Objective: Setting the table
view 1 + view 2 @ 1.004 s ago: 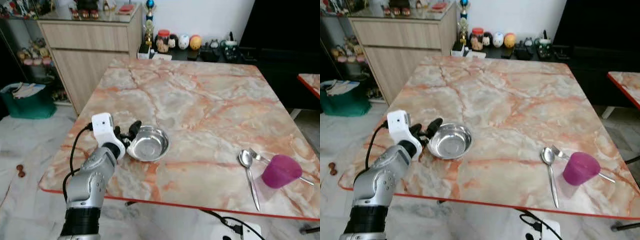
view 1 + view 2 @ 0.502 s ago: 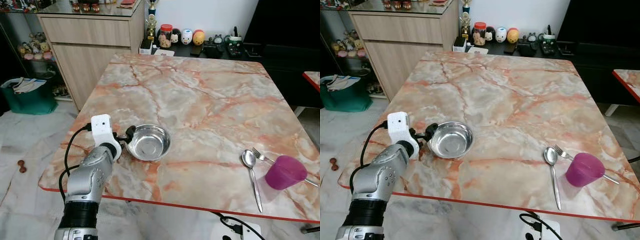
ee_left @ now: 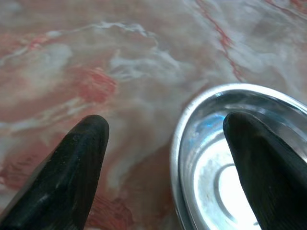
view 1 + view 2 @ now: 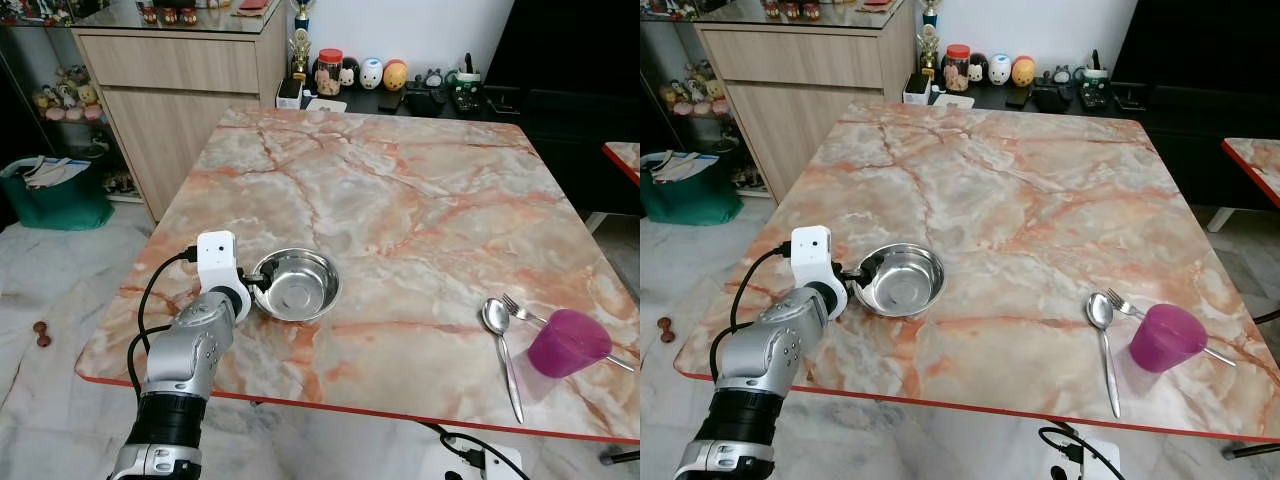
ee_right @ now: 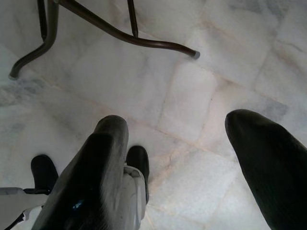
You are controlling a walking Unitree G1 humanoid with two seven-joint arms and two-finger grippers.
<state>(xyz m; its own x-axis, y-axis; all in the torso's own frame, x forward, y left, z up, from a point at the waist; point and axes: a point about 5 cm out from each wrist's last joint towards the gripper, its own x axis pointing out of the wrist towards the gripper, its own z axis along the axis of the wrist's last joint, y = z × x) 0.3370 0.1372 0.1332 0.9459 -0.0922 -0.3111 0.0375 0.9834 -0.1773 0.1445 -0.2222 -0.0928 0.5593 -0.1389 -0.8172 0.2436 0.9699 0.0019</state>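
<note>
left claw (image 3: 163, 139) straddles the steel bowl (image 4: 296, 283) rim, fingers apart.

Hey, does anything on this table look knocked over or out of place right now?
Yes: the purple cup stands upright at the table's right edge, resting across the fork, beside the spoon. The steel bowl sits upright.

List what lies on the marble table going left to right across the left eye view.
Left gripper with its fingers straddling the bowl's rim → steel bowl → spoon → fork → purple cup, standing upright near the table's right edge.
</note>
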